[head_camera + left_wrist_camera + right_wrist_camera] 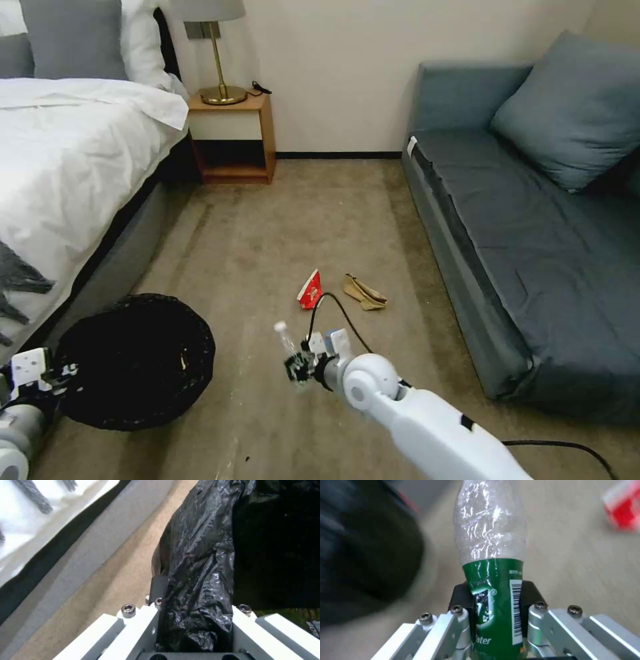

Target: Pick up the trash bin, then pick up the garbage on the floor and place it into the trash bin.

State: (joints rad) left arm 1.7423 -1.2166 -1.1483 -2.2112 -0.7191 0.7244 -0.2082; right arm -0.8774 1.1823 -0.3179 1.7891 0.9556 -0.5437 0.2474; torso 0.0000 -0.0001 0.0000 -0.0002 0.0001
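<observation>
Our left tool pinches the trash bin's bag-lined rim while our right tool pinches the green-labelled bottle just right of it.

Count from where I stand:
- Trash bin, black-lined: one, near left, its rim pinched in my left claw.
- Clear bottle with green label: one, clamped in my right claw.
- Red-white packet: one, on the floor farther out.
- Crumpled tan paper: one, just right of the packet.
- Litter items in sight: three.
- My claws: two, both full.
</observation>
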